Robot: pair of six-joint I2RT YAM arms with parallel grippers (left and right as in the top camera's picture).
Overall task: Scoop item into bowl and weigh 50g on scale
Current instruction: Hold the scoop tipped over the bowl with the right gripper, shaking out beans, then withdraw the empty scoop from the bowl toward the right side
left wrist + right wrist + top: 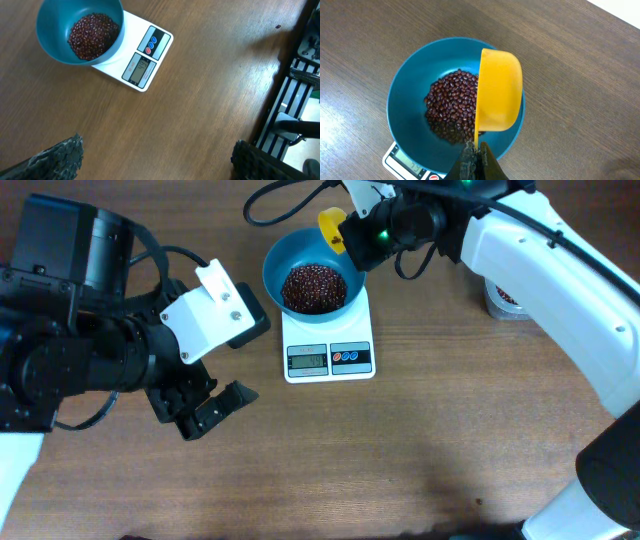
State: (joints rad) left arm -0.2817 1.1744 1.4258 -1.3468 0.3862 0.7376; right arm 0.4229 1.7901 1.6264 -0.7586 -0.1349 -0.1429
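Note:
The blue bowl (285,258) stands on the white scale (328,358) and holds a heap of dark reddish-brown beans (313,287). My right gripper (476,156) is shut on the handle of a yellow scoop (499,90), tipped on its side over the bowl (410,95) above the beans (451,102). The scoop also shows in the overhead view (331,227) at the bowl's far rim. My left gripper (205,408) is open and empty, well above the bare table to the left of the scale. The left wrist view shows the bowl (55,25), beans (93,35) and scale (145,62).
A clear container with beans (505,300) stands at the right, partly hidden under my right arm. Black cables (290,195) loop from my right arm. A dark frame (295,90) runs past the table's edge in the left wrist view.

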